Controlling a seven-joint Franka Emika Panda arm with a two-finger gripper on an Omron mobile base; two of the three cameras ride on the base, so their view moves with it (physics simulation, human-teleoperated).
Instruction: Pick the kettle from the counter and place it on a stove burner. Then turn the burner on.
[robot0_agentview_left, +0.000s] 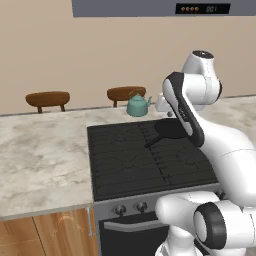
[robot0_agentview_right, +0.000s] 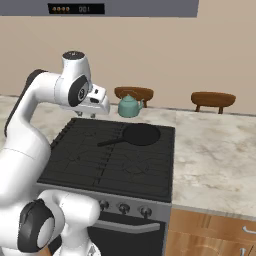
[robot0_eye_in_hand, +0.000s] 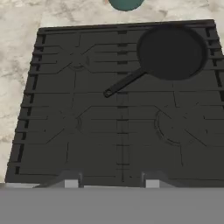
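Beige wall, marbled stone counter (robot0_agentview_left: 40, 160) wrapping round a flat black range, and you're parked square in front of it. Your kettle (robot0_agentview_left: 138, 105) sits on the counter strip just behind the back edge of the range, near the middle, spout turned to one side, thin arched handle standing up. That handle is the obvious thing to grab, I'd say: the squat, rounded teal body looks smooth and too wide for a clean pinch.

Your gripper (robot0_agentview_right: 93, 114) hangs high over the front of the range, on the arm's side, apart from the kettle and holding nothing. From the hand view you get the two finger tips (robot0_eye_in_hand: 70, 180) set well apart at the bottom edge, so the jaws read as spread.

Look at the cooktop now: black cast-iron grates, a ribbed grid of straight bars in square sections. The frying pan (robot0_eye_in_hand: 171, 53), round, matte black, occupies the rear section on your right, its long handle angled toward the centre. So that one's taken. The stove burner (robot0_eye_in_hand: 72, 59) at the rear left lies bare and sits nearest the kettle, which makes it a sensible target.

Dark knobs (robot0_agentview_right: 122, 208) line the front panel below. Beyond the counter, two brown wooden stools (robot0_agentview_left: 48, 99) stand against the wall.
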